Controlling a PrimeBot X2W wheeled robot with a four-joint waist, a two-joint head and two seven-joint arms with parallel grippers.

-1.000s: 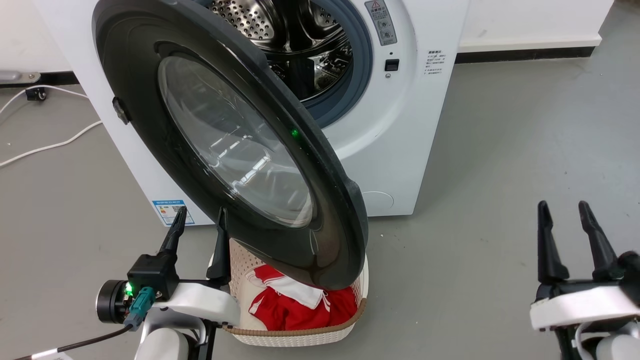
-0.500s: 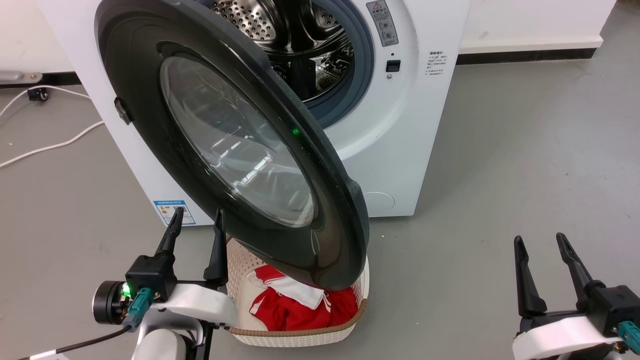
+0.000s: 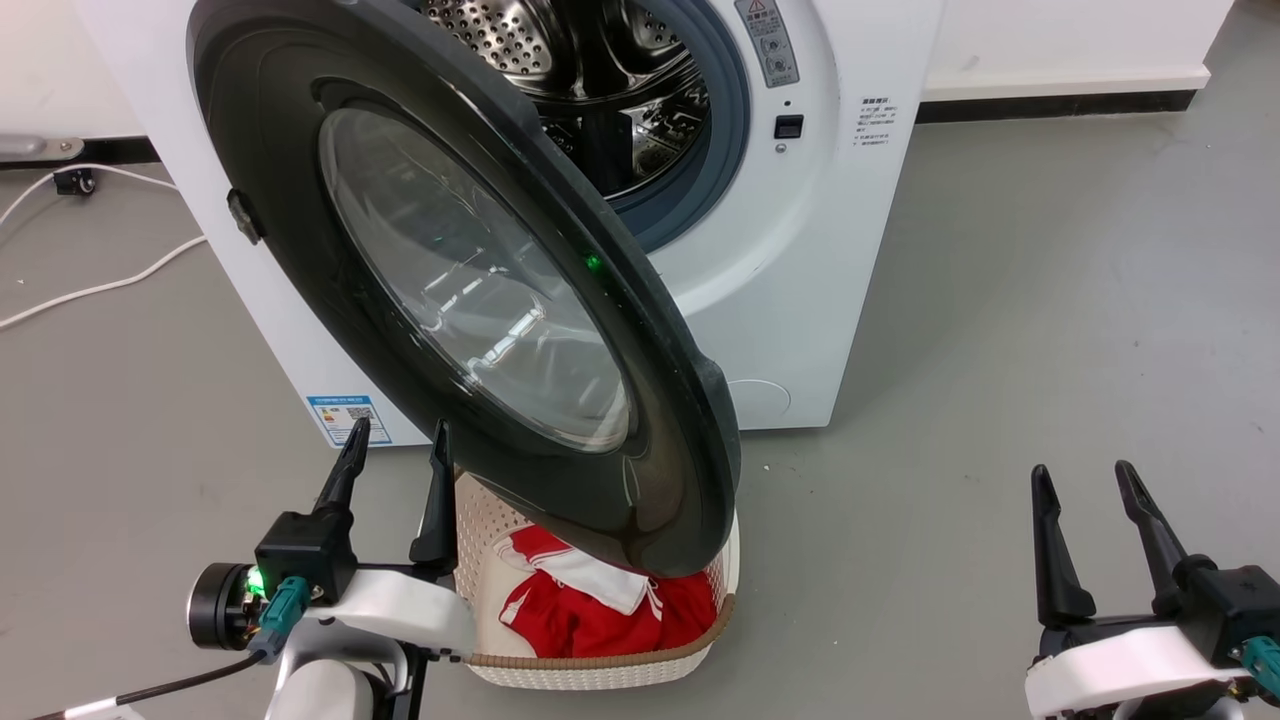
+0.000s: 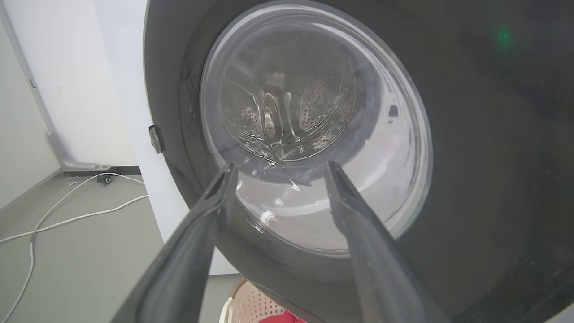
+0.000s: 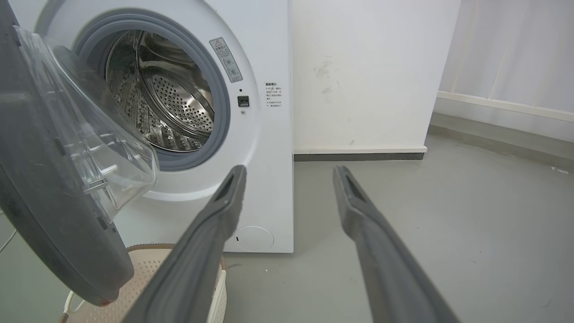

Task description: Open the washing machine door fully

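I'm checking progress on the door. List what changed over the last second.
The right gripper drew back toward the robot, lower in the head view, open and empty. The washing machine door, partly open over the laundry basket, and the open left gripper stayed put.

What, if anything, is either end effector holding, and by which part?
Nothing. The left end effector is open, fingers spread before the washing machine door without clasping it; the right end effector is open over the floor.

From the head: looking forward and down over the washer [image 3: 820, 300] and its door [image 3: 270, 200]. From the left wrist: facing the door, very near. From the right wrist: farther off, facing the drum [image 5: 179, 98]. Sharing the door throughout.
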